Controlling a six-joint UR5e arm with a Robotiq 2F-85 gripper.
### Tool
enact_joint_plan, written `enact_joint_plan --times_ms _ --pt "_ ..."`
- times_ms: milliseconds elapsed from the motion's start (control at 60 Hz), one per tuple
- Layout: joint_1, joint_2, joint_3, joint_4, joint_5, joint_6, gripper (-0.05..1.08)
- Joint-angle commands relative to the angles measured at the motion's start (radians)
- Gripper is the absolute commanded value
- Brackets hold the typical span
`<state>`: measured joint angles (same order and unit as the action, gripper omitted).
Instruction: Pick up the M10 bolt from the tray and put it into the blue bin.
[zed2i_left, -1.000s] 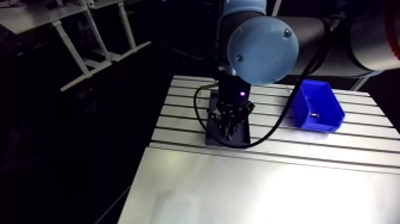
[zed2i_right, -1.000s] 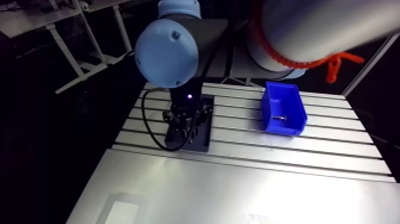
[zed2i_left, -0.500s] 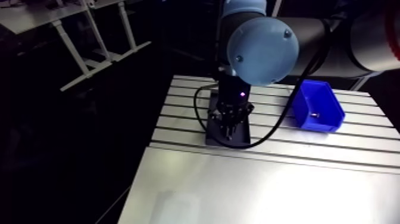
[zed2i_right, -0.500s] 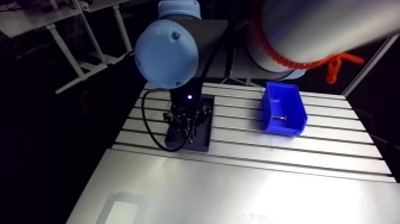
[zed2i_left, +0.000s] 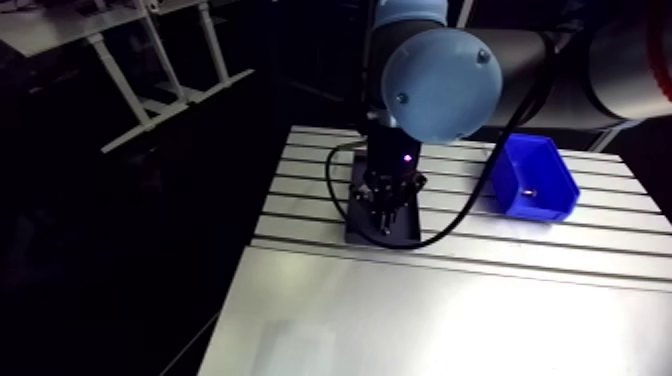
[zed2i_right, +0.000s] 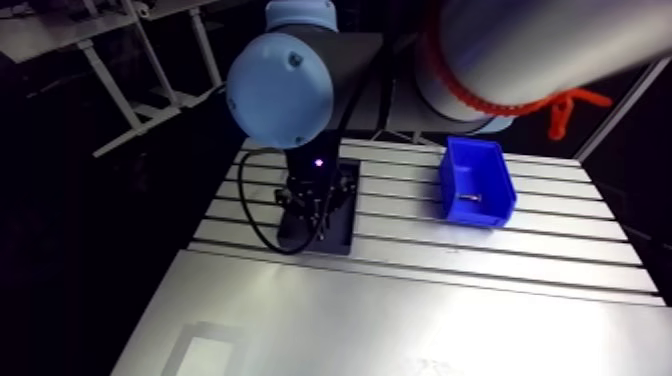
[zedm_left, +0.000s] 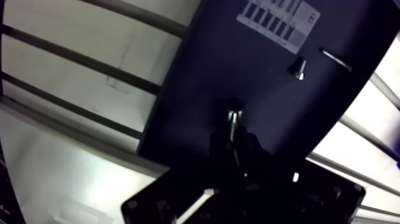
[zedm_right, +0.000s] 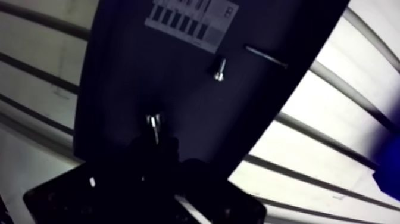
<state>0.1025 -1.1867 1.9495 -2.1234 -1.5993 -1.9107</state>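
The black tray (zedm_left: 196, 89) lies on the slotted table. In the wrist view my gripper (zedm_left: 234, 138) is down on the tray with its dark fingers drawn together around the shank of a silver bolt (zedm_left: 233, 117). The bolt's head sticks out just ahead of the fingertips. In the arm view the gripper (zed2i_left: 383, 212) stands over the tray (zed2i_left: 404, 232) at the table's left part. The blue bin (zed2i_left: 533, 178) sits to the right of the tray, well apart, with a small metal piece (zed2i_left: 530, 193) inside it.
Ahead of the gripper on the tray lie a short bolt (zedm_left: 297, 68), a long thin screw (zedm_left: 335, 59) and a white label (zedm_left: 278, 18). A smooth metal plate (zed2i_left: 440, 320) covers the table's near part.
The fingers, spread wider in the earliest arm view, have drawn together over the tray. The arm and the bin have stayed where they were.
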Motion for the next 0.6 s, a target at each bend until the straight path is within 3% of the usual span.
enact_joint_plan --times_ms 17,417,600 --pt "-0.001 -0.006 -0.008 -0.001 0.000 0.000 0.84" --pt "-0.001 -0.015 -0.033 0.004 -0.003 0.000 0.93" --pt "-0.001 -0.029 -0.045 0.006 0.006 0.000 1.01"
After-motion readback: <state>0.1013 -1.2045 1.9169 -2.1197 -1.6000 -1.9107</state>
